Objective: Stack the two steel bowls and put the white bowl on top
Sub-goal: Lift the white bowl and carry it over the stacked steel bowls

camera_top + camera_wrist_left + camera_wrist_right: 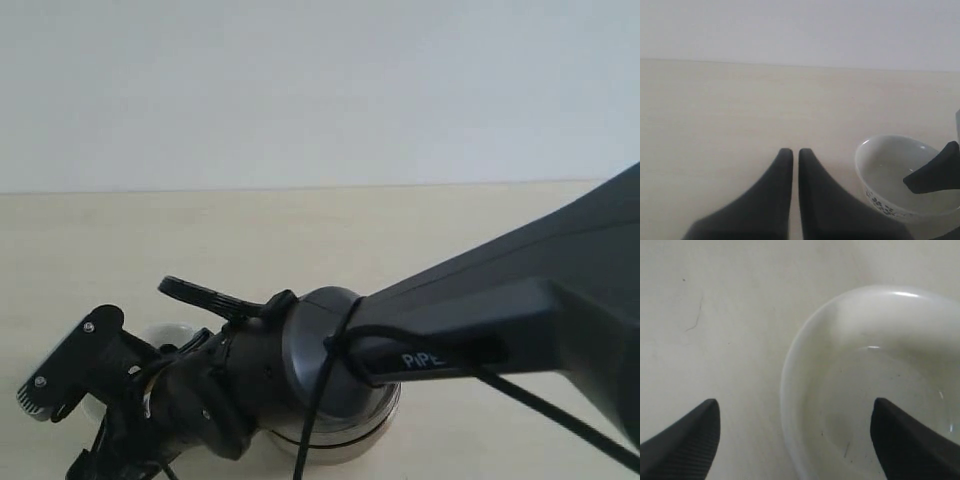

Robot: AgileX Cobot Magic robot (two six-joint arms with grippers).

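The white bowl [880, 340] stands upright on the pale table. My right gripper [796, 402] is open wide and straddles its rim, with one fingertip [890, 425] over the inside and the other outside; neither clearly touches it. In the left wrist view the white bowl [890, 165] sits beside my left gripper [795, 151], which is shut and empty above bare table. In the exterior view only a sliver of the white bowl [168, 335] shows behind the right arm [480, 310]. Shiny steel bowl metal [345, 442] shows under that arm's wrist; I cannot tell whether it is one bowl or two stacked.
The light wooden table [300, 230] stretches back to a plain white wall. The right arm and its cable cross the front of the exterior view and hide much of the near table.
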